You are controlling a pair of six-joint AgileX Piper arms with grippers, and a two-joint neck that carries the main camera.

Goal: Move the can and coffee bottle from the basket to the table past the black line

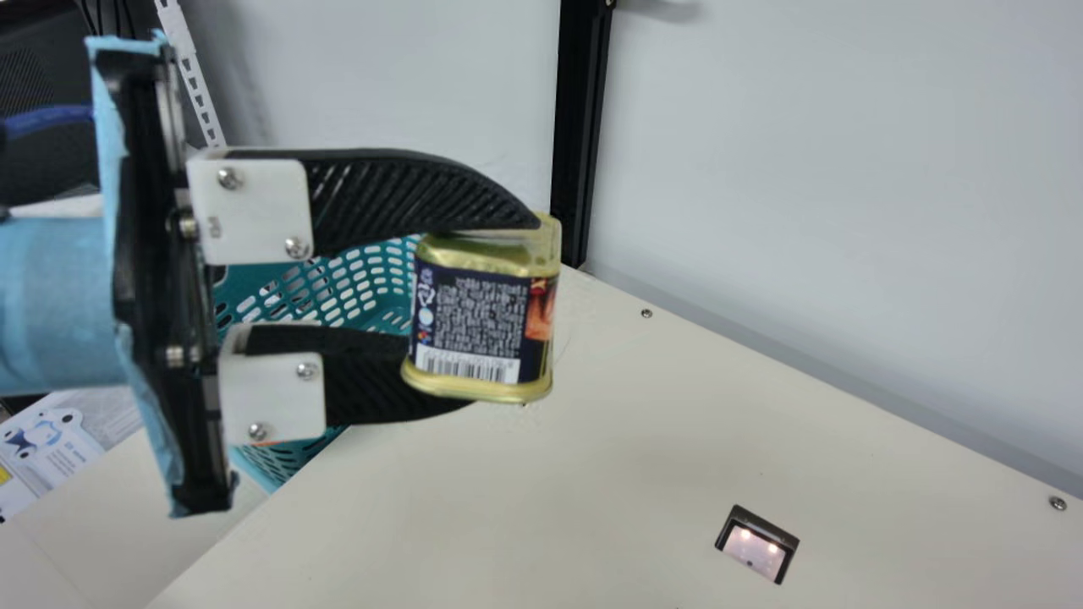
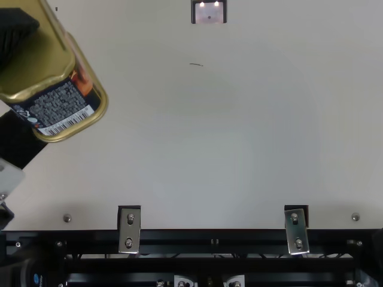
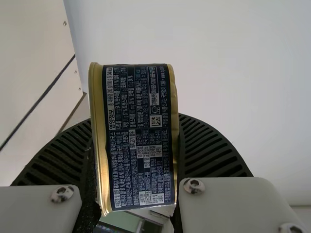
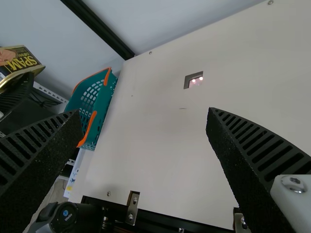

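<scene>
In the main view my left gripper (image 1: 491, 313) is shut on the can (image 1: 482, 317), a gold-rimmed tin with a dark label, held up in the air. The top view has the can (image 2: 66, 104) at its upper left. Seen from the left wrist, the can (image 3: 138, 136) sits between both fingers of my left gripper (image 3: 136, 160). The teal basket (image 1: 364, 283) stands behind and below that gripper; its inside is largely hidden. My right gripper (image 4: 146, 126) is open, its fingers wide apart with nothing between them.
A cream table (image 1: 541, 491) extends under the arms, with a small lit cutout (image 1: 755, 545) in it. The basket (image 4: 99, 116) with orange edging is by the table's side. Metal brackets (image 2: 130, 230) line the front rail. Pale walls and a black post (image 1: 579, 127) rise behind.
</scene>
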